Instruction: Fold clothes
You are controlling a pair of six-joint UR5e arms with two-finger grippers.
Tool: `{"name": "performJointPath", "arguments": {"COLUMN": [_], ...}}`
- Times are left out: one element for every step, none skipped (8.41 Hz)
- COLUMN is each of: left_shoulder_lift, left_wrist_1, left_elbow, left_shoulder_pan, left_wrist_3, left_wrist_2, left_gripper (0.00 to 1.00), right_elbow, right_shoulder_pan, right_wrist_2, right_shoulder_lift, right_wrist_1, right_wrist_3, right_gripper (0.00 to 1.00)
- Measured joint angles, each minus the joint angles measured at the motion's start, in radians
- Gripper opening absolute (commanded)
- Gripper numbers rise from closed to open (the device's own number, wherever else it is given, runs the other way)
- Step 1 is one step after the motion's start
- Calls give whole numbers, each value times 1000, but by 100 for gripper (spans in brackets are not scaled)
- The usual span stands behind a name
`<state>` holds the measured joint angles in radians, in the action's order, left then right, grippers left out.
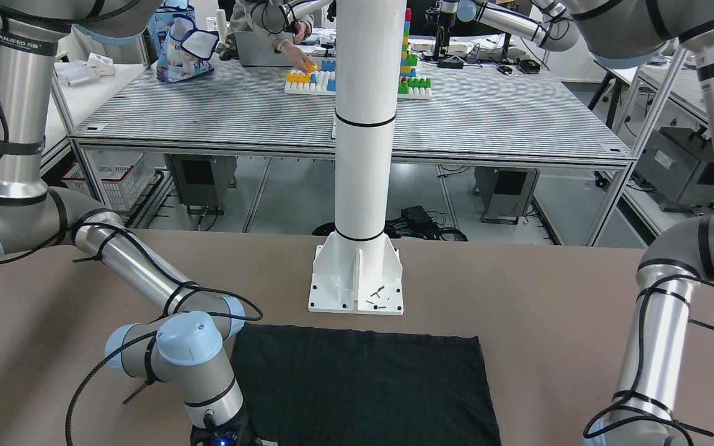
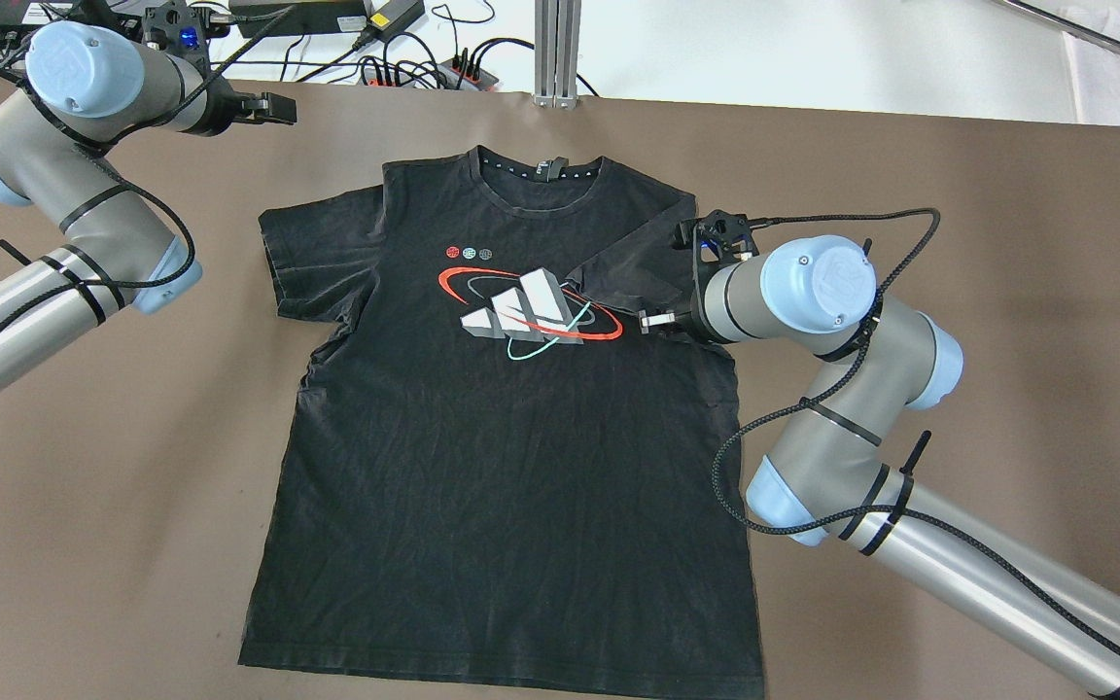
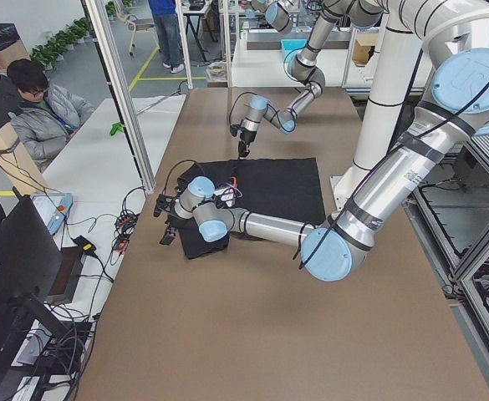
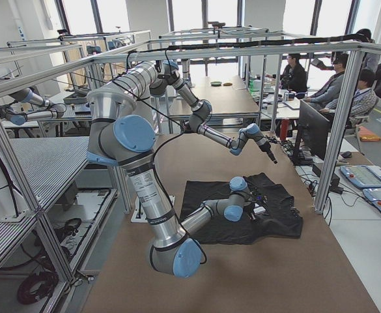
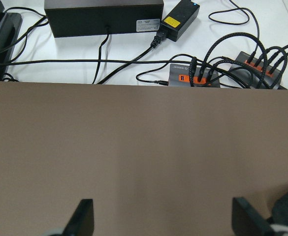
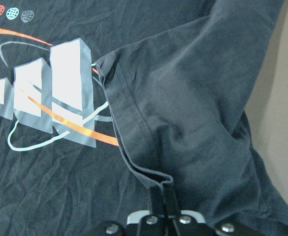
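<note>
Cut off by front view's bottom edge: upper part of black T-shirt (image 1: 363, 384). Partly hidden in overhead behind right gripper (image 2: 652, 319) and its wrist: folded-in sleeve (image 2: 633, 262). Only two fingertips of left gripper (image 5: 163, 219) showing, rest below wrist view's edge. Too small in side views: both jaw gaps.

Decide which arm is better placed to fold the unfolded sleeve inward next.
Left. The left gripper is open over the table, nearer the unfolded sleeve. The right gripper is shut on the folded sleeve, which lies across the T-shirt.
</note>
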<state>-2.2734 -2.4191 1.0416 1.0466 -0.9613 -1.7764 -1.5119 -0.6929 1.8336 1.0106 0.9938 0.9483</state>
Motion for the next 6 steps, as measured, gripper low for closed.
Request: {"name": "performJointPath", "arguments": {"left_shoulder_lift": [0,0,-1,-1,-1,-1], "left_wrist_1": [0,0,0,0,0,0], "left_elbow": [0,0,0,0,0,0], "left_shoulder_pan": [0,0,0,0,0,0], "left_wrist_3": [0,1,1,0,1,1], "left_wrist_2": [0,0,0,0,0,0], "left_gripper": [100,100,100,100,100,100], "right_elbow": [0,-1,-1,-2,-1,-1], "right_shoulder_pan": [8,12,14,14,13,7], "right_wrist_2": [1,0,-1,-2,-2,-3], "right_shoulder_lift": [3,10,20,28,34,36], "right_wrist_1": [0,-2,-6,-9,-11,-11], "right_wrist_3": [1,2,2,0,-5,-9], "right_gripper": [94,94,94,94,94,94]}}
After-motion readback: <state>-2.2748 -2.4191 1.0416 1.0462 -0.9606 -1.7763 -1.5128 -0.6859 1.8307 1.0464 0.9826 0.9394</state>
